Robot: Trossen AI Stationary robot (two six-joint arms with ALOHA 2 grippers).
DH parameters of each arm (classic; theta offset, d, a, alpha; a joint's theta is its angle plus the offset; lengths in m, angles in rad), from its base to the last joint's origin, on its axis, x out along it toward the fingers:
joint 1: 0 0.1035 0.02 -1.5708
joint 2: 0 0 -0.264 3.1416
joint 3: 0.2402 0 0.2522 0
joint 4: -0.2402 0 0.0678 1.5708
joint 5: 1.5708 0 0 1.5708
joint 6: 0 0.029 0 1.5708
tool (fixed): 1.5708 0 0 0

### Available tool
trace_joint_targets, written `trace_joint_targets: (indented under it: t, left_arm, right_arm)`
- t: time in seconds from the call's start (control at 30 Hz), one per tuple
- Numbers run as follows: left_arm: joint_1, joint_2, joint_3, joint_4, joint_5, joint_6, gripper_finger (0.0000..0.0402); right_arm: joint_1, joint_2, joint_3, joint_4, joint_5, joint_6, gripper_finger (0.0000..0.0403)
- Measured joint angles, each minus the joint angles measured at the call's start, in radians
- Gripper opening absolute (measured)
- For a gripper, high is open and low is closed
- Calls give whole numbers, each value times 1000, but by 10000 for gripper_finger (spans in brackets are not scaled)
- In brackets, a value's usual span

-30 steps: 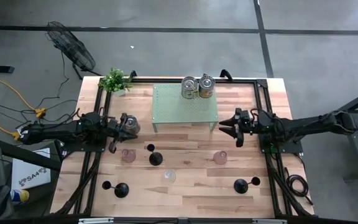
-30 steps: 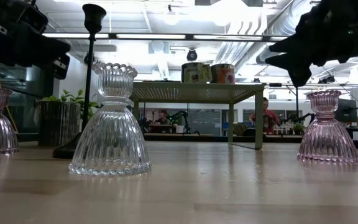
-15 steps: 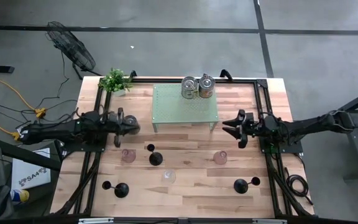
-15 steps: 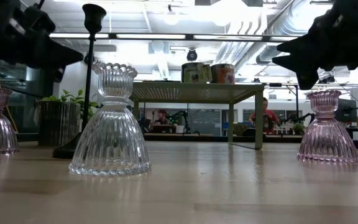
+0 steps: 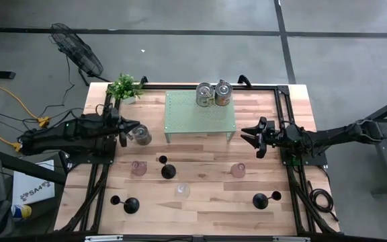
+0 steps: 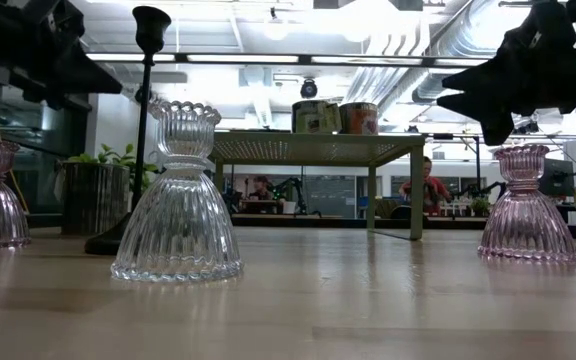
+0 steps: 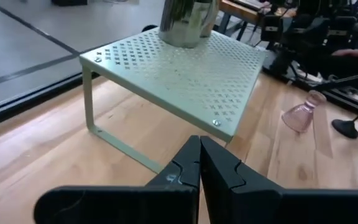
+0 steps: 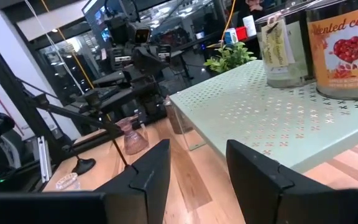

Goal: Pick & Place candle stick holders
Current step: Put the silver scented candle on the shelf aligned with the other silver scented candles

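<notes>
The main risk I see is a tip-over: the candle stick holders (image 5: 168,171) are top-heavy in shape, a thin upright stem on a small domed base, so a gripper that comes in low or off-centre would likely knock one flat, and the glass holders (image 5: 138,168) standing near them could go down with it. The right gripper (image 5: 252,136) hangs empty with its fingers parted, just beside the green rack (image 5: 199,115), well apart from any holder. The left gripper (image 5: 127,131) is clenched on nothing at the rack's other end, next to a glass jar (image 5: 142,136) (a careless swing could clip it). All three black holders stand upright: one mid-table, one near the front left (image 5: 132,205), one front right (image 5: 261,199).
</notes>
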Motion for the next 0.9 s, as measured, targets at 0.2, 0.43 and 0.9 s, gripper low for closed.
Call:
trace_joint_targets:
  t: [0.2, 0.43, 0.9]
  left_arm:
    - [0, 86, 19, -20, 0, -120, 4]
    - [0, 286, 106, -103, 72, -128, 75]
    - [0, 728, 349, -498, 232, 45, 143]
  right_arm:
    - [0, 0, 0, 0, 0, 0, 148]
    - [0, 0, 0, 0, 0, 0, 148]
    - [0, 0, 1, 0, -1, 0, 148]
